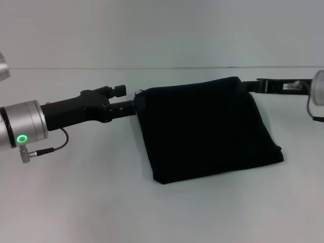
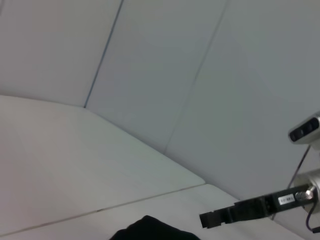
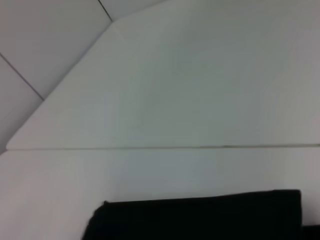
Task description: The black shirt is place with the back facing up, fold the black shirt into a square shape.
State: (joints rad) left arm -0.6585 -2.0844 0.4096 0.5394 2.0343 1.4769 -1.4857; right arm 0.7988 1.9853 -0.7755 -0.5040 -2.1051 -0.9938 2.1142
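Nearest: black shirt [image 1: 202, 129], mid-table [image 1: 76, 202], already a rough square. Left gripper [image 1: 135, 104] open at its far left corner, right gripper [image 1: 249, 86] at far right corner, grip unclear. Soft, light, floppy; best grabbed by corners.

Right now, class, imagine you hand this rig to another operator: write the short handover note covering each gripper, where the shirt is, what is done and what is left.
Left gripper: at the far left corner of the black shirt, touching its edge; it is open, not clamped on the cloth.
Right gripper: at the far right corner, at the shirt's edge; its grip is unclear.
Shirt: on the white table, already folded into a compact, roughly square bundle, no sleeves showing.
Done: the folding looks nearly finished.
Left: probably let go of the far right corner, pull the arms back, and check the shape is square.
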